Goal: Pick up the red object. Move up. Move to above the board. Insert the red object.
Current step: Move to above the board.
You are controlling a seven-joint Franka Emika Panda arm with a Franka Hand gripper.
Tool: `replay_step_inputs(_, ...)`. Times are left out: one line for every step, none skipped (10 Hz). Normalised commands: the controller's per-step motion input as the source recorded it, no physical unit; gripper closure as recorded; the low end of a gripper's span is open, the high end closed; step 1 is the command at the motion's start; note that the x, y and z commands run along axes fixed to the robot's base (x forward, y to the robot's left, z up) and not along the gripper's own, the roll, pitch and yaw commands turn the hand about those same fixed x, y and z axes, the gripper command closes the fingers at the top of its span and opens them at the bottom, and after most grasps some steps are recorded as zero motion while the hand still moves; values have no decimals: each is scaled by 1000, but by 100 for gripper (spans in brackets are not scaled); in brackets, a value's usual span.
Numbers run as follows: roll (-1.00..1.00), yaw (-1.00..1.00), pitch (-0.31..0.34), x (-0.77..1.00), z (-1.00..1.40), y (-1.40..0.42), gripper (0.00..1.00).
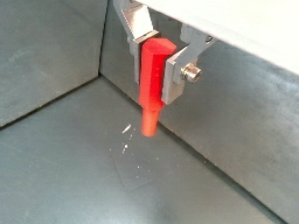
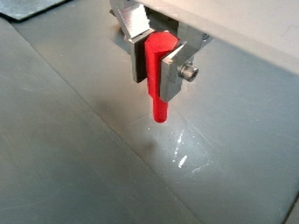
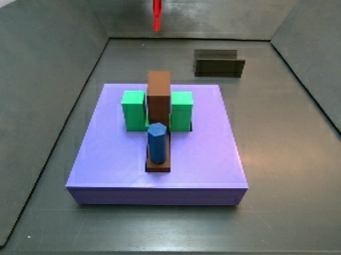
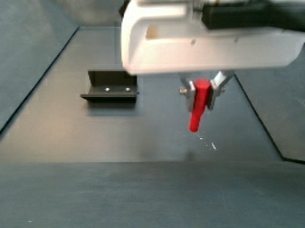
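Jaws clenched on the red object (image 1: 152,83) in a wrist view, gripper (image 1: 156,61) holding it upright, its lower end hanging clear of the grey floor (image 1: 70,175). Same grasp is seen in both wrist views, stick (image 2: 158,79) vertical. In a side view, only the red tip (image 3: 158,15) is seen, high and well beyond the board (image 3: 160,164). Travel toward the board should be made level, stick kept plumb, clear of the fixture (image 4: 110,87).

Enclosure: matte grey floor (image 3: 286,169), grey walls (image 3: 54,40) rising on all sides. Dark fixture (image 4: 110,86) on floor toward 10 o'clock. Soft glare patch on floor (image 2: 187,153); light diffuse, even
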Motion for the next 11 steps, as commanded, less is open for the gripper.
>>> replay_step_inputs(0, 0, 0, 0, 1400, 0, 100)
replay_step_inputs(-21, -7, -3, -9, 1400, 7, 100)
replay_step_inputs(-8, 1, 31, -50, 1400, -12, 100)
replay_step_inputs(13, 6, 30, -25, 1400, -13, 100)
replay_step_inputs(-12, 2, 73, 39, 1400, 16, 100)
replay_step_inputs(-14, -1, 90, 33, 864, 10, 100)
replay_step_inputs(9, 7, 64, 20, 259, -10, 100)
replay_step_inputs(-135, -235, 101, 91, 134, -1400, 100)
replay_step_inputs(-144, -235, 100, 88, 130, -1400, 100)
replay_step_inputs(-55, -80, 12, 79, 129, -1400, 100)
replay_step_inputs(-59, -66, 7, 74, 130, -1400, 100)
